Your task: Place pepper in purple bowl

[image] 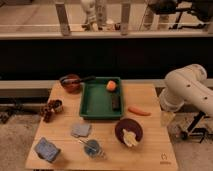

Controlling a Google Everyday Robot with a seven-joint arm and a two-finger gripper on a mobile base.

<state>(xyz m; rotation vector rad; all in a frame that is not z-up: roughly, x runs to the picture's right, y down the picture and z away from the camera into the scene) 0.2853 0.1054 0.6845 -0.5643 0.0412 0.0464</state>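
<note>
A long orange-red pepper (pixel 139 111) lies on the wooden table (pixel 150 150), just right of the green tray (pixel 95 102). The dark purple bowl (pixel 129 131) stands in front of it near the table's front right, with a pale yellow item inside. My white arm (pixel 187 90) comes in from the right. My gripper (pixel 167 118) hangs at the table's right edge, a little right of the pepper and apart from it. It holds nothing that I can see.
The tray holds a round orange item (pixel 111 85) and a black object (pixel 115 103). A dark bowl (pixel 70 82) stands at the back left, a brown item (pixel 50 109) at the left, and a grey sponge (pixel 80 130), a blue cup (pixel 92 148) and a blue block (pixel 46 150) at the front.
</note>
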